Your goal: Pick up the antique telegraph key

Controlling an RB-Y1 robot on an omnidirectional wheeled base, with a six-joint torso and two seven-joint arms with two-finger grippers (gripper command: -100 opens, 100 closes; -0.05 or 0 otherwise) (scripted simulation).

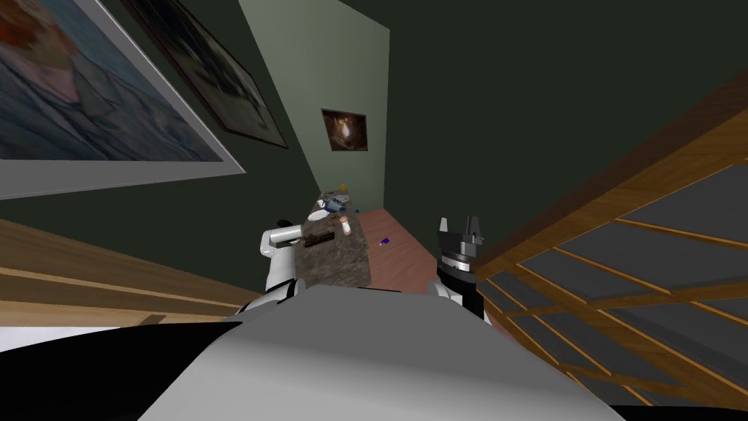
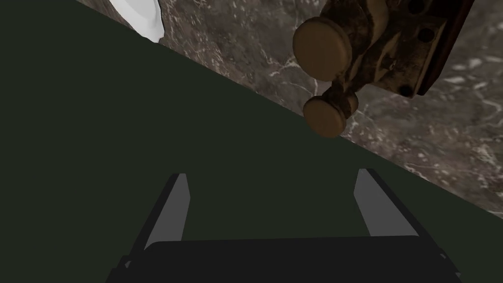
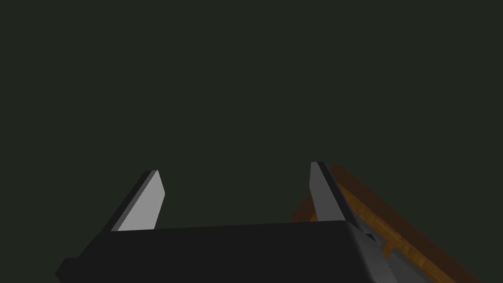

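The telegraph key is seen lying on the marble tabletop, just beyond the left gripper, whose jaws are spread. Its round knobs could be nudged aside by an off-centre approach. The knobs are detailed in the left wrist view; the right gripper, jaws spread, is added by the head view.

Support: long narrow table, dark brown-grey marbled stone top, one long side against the dark wall.
Telegraph key: rusty brown on a dark base, two round knobs pointing to the table's wall-side edge, flat on the top.
White dish: just beyond the key, same edge.
Peach cylinder: near the key, toward the opposite edge.
Far end: blue item, yellow item, too small to tell.
Floor: reddish brown; small purple object beside the table.
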